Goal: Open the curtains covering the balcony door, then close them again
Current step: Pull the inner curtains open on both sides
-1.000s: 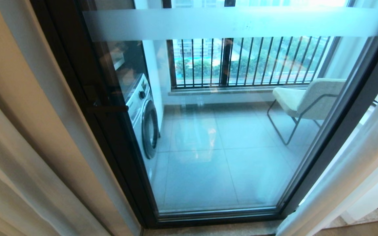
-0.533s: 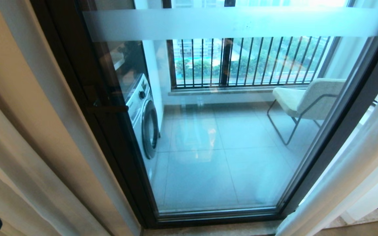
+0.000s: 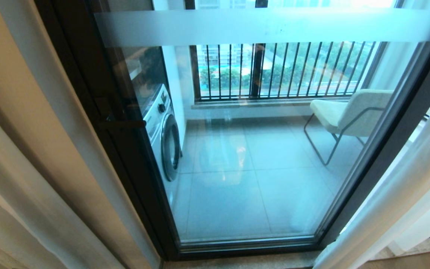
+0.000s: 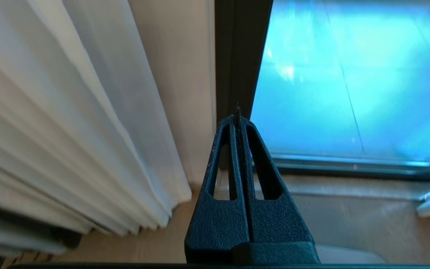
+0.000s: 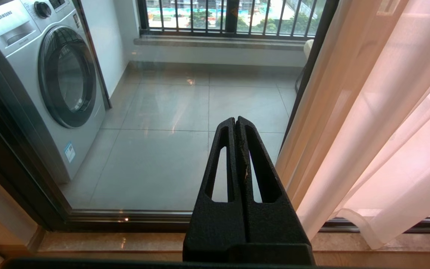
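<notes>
Neither robot arm appears in the head view. The dark-framed glass balcony door [image 3: 245,149] is cut off at the top edge. The sheer white curtains [image 3: 398,194] at right run past the edge. The pale cushioned chair [image 3: 349,112] beyond the glass is partly hidden by the door frame.

I count: two sheer curtains [image 3: 398,194], one either side; one glass balcony door [image 3: 252,149]; one washing machine [image 3: 164,138]; one chair [image 3: 349,116]; two grippers, left gripper [image 4: 238,117] and right gripper [image 5: 236,119].
</notes>
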